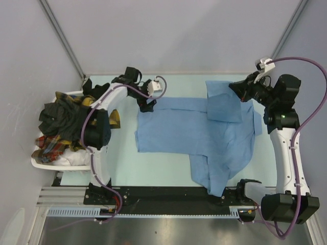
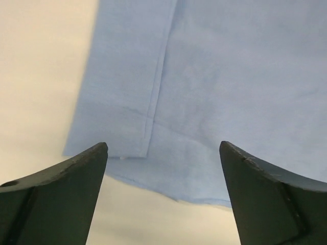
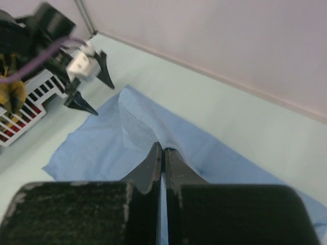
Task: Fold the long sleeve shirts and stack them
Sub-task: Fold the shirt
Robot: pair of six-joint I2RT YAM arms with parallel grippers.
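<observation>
The blue shirt (image 1: 194, 132) lies spread over the middle of the table, a sleeve reaching the near edge. It is thin, limp cloth, light and quick to sag (I judge it will drape rather than hold a crease), so I would take it by hems and corners. My right gripper (image 1: 234, 88), reaching toward the far right corner, is pinched together on a raised ridge of it. My left gripper (image 1: 147, 104), fingers apart, hovers over its far left corner, the arm bent across beside the basket (image 1: 41, 162) at the left edge, where the other shirts (image 1: 59, 120) are heaped.
</observation>
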